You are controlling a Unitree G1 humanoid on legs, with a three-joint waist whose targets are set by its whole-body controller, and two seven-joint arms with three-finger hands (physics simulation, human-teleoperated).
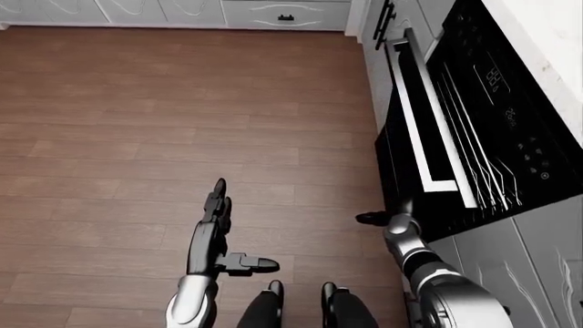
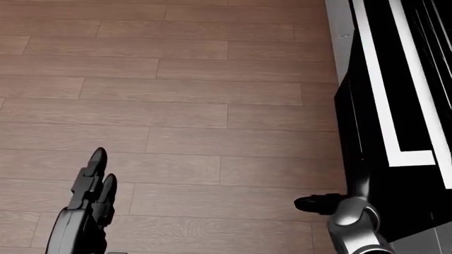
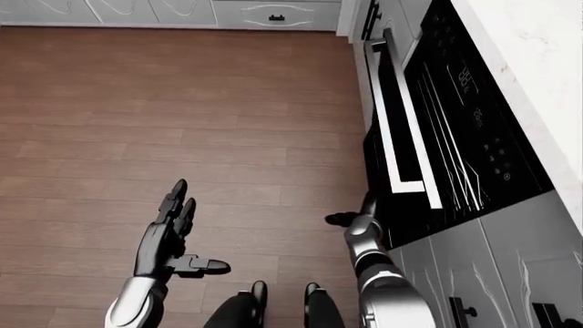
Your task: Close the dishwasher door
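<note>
Dishwasher door (image 1: 415,164) ajar, touching right hand (image 1: 394,220).

All three views look steeply down from the robot's head onto the wooden floor (image 1: 137,137). The head view sits closest, framing mostly floorboards and the black dishwasher door (image 2: 381,159) along its right edge. The two eye views take in more: cabinets (image 3: 182,10) along the top and the worktop (image 3: 538,75) at right. All share the floor and door.
</note>
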